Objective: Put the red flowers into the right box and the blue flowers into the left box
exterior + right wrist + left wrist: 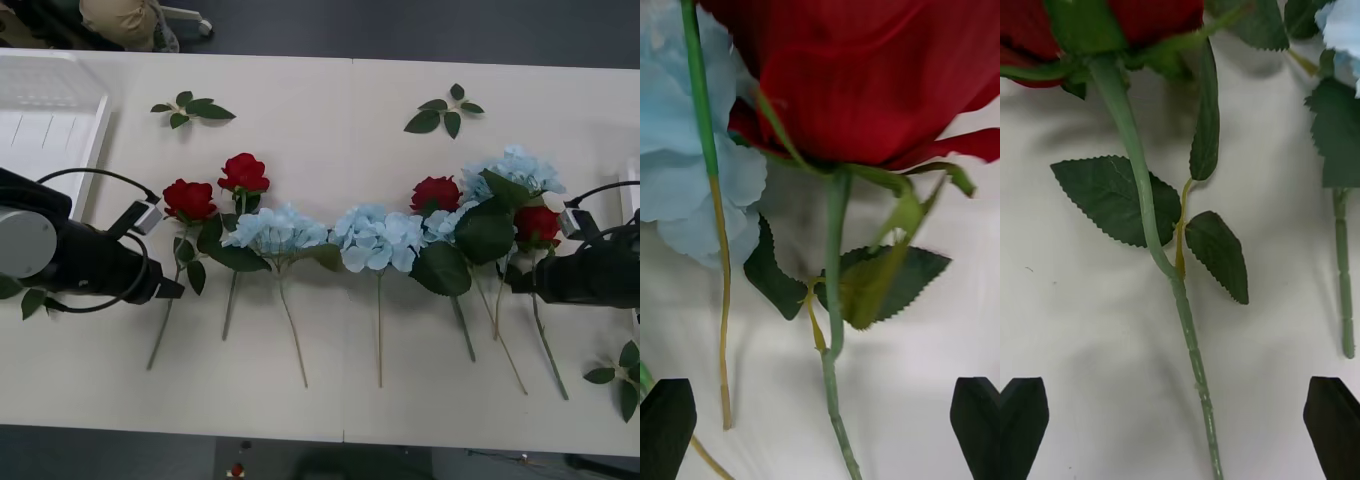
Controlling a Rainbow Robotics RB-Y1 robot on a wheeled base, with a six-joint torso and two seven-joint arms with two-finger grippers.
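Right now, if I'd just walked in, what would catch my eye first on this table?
A row of red flowers and blue flowers lies across the middle of the white table. The left gripper and right gripper, both open, each straddle an end rose's stem. The left box sits at the table's far-left corner.

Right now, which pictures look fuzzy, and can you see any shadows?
Front view: fairly sharp, soft light, faint shadows under the flowers on the table. Right wrist view: the rose is so close it blurs; a grey shadow lies under it. Left wrist view: the stem and leaves look crisp, with pale shadows beside them, but the rose head at the edge is fuzzy.
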